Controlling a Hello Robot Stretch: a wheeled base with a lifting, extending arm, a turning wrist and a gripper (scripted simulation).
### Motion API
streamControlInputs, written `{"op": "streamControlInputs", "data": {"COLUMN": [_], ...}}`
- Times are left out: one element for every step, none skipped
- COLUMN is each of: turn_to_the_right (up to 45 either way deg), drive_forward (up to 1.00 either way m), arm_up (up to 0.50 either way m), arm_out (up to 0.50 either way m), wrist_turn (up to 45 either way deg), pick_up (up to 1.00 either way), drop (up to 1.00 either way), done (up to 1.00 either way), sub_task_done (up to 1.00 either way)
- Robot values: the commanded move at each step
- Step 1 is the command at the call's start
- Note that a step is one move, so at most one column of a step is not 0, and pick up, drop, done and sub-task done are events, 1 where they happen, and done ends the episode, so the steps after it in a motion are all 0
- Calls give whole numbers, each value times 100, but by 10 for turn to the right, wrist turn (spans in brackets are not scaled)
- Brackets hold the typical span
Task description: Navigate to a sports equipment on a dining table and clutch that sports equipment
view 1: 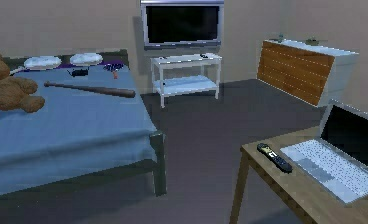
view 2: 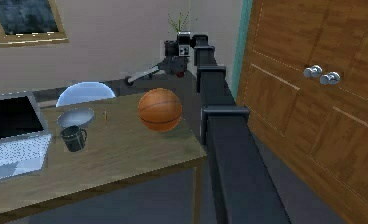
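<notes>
Jaws stand at the far end of the dark arm [view 2: 227,140], and two thin fingers [view 2: 142,73] slant down toward the arm side view's left. A chair and the table's far edge lie close below the tips, and the jaws are not grasping anything. The basketball [view 2: 160,109], orange with dark seams, rests on the wooden tabletop [view 2: 122,165] near its far edge. It sits lower in the picture than the jaws and just left of the arm, with a gap showing between ball and fingers. Left of the ball a dark mug [view 2: 72,136] stands on the same tabletop, and beyond that is a laptop [view 2: 14,128] with its screen raised. A blue chair [view 2: 87,93] sits at the table's far side. A framed picture [view 2: 27,20] hangs on the wall, a potted plant [view 2: 179,18] shows past the arm's end, and a wooden door [view 2: 302,120] takes up the right. In the forward view the table's corner carries the laptop and a remote control [view 1: 274,158]. Across the dark floor a blue bed [view 1: 72,135] holds a baseball bat [view 1: 92,89], a teddy bear [view 1: 12,90] and two white pillows [view 1: 42,62]. A television [view 1: 182,24] hangs above a white stand [view 1: 187,78], and a dresser [view 1: 302,68] stands to its right.
</notes>
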Motion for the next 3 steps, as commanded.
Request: {"op": "streamControlInputs", "data": {"turn_to_the_right": [0, 0, 0], "drive_forward": [0, 0, 0], "arm_up": [0, -24, 0], "arm_out": [0, 0, 0], "wrist_turn": [180, 0, 0], "pick_up": [0, 0, 100], "drop": [0, 0, 0], "done": [0, 0, 0], "sub_task_done": [0, 0, 0]}}
